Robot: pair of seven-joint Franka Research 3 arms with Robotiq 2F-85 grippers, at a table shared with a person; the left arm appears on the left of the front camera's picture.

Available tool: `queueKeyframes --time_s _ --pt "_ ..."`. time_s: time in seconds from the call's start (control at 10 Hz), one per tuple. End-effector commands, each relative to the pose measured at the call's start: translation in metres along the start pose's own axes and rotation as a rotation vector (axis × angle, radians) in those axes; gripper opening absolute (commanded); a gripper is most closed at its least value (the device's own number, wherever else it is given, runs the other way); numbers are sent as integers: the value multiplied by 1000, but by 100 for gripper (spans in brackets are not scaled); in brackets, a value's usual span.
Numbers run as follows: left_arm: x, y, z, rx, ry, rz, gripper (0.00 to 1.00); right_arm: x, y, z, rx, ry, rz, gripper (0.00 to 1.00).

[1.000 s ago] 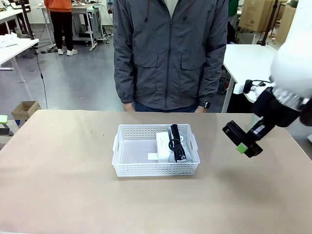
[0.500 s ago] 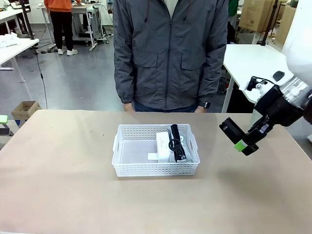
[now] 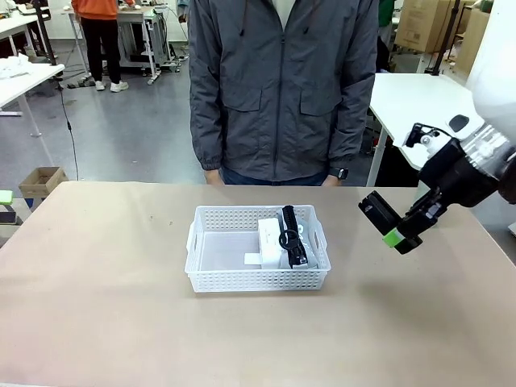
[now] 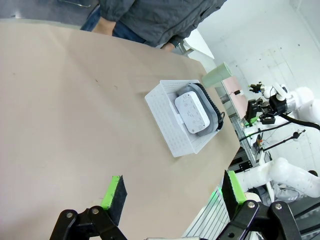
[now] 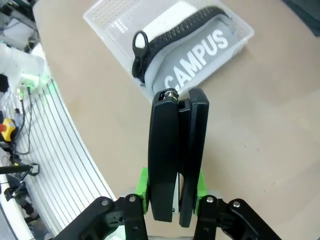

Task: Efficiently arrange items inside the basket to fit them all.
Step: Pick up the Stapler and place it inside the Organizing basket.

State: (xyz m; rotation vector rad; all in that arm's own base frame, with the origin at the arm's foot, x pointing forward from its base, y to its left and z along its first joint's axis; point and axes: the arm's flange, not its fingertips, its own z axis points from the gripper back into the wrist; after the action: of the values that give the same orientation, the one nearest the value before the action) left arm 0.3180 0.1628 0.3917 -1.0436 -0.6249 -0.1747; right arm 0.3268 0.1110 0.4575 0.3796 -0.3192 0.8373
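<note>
The white basket (image 3: 258, 279) sits mid-table in front of the person. Its right half holds the small white box (image 3: 269, 235) and the grey pouch with black strap (image 3: 292, 237), side by side. To the right of the basket and above the table, my right gripper (image 3: 401, 234) is shut on the black stapler (image 3: 379, 213). In the right wrist view the stapler (image 5: 179, 150) stands upright between the green pads, and the pouch (image 5: 200, 50) with its CAMPUS print lies beyond it in the basket (image 5: 112, 17). My left gripper (image 4: 174, 190) is open and holds nothing, far from the basket (image 4: 167, 131). The pale green paper cup stands at the table's far right.
The person stands at the far edge, arms at the sides. The basket's left half (image 3: 222, 250) is bare. A wide stretch of tan table (image 3: 97, 282) lies left and in front of the basket. A white table (image 3: 411, 101) stands behind on the right.
My right gripper has carried the stapler a little up and to the left, closer to the basket. The basket and its contents have not moved.
</note>
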Motion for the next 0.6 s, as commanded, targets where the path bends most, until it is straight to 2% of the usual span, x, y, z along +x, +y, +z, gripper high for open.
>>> queueKeyframes --time_s 0.0,0.2,0.4,0.5 --pt "0 -3 2 -10 3 13 100 36 25 -2 -31 -26 101 42" --pt "0 -3 2 -10 3 13 100 91 46 -8 -24 -9 119 42" --pt "0 -3 2 -10 3 13 100 145 64 -31 -10 92 133 42" --pt "0 -3 2 -10 3 13 100 169 69 -45 -1 89 110 42"
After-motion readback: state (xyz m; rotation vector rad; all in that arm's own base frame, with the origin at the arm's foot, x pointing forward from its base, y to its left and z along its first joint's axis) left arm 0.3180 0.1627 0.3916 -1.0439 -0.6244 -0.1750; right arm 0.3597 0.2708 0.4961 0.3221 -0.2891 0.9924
